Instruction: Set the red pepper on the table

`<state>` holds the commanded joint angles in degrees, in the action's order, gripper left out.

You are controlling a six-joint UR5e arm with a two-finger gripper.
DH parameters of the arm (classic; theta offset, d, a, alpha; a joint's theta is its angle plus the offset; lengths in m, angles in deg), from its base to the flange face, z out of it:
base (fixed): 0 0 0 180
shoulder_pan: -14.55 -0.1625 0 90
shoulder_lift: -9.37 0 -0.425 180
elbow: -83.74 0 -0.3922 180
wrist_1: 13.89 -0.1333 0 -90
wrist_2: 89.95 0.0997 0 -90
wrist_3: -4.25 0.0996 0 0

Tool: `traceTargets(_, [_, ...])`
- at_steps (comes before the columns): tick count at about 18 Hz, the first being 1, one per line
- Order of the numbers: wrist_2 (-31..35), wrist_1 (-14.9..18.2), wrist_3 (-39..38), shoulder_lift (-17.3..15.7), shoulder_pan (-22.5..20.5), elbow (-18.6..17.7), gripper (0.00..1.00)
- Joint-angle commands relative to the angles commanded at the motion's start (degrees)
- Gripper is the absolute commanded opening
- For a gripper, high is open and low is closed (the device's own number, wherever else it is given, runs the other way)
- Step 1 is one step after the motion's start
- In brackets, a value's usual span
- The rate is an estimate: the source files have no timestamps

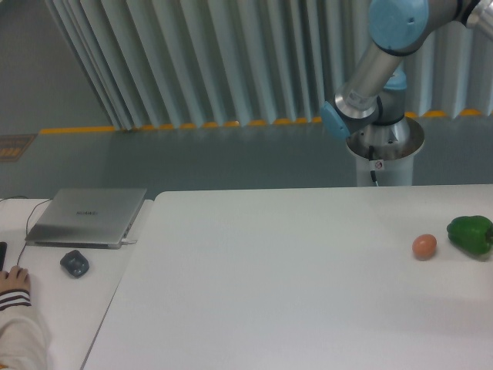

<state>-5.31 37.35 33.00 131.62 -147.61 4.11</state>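
Red pepper not in view; gripper out of frame too, so can't tell if it's spread, closed or pinching anything. Only arm links show, upper right behind table, leaning up-right out of shot. Pepper-to-gripper direction and axis can't be judged. On table: green pepper far right, egg ball just beside it.

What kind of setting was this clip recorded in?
Most likely a robotics lab or test cell: an industrial arm on a pedestal behind a plain white table, a side desk with a closed laptop and mouse, and yellow floor marking by a ribbed wall.
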Motion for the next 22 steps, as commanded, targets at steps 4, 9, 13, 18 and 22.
traceTargets(4, [0.0,-4.9,-0.8,0.0,0.4,0.0,1.00])
traceTargets(9, [0.0,-9.7,0.2,0.6,0.5,0.1,1.00])
traceTargets(13, [-0.1,-11.6,0.9,2.4,0.3,0.9,1.00])
traceTargets(18, [0.0,-12.4,1.6,4.2,0.0,2.0,1.00])
traceTargets(22, [0.0,-12.4,1.7,6.1,0.0,1.9,1.00])
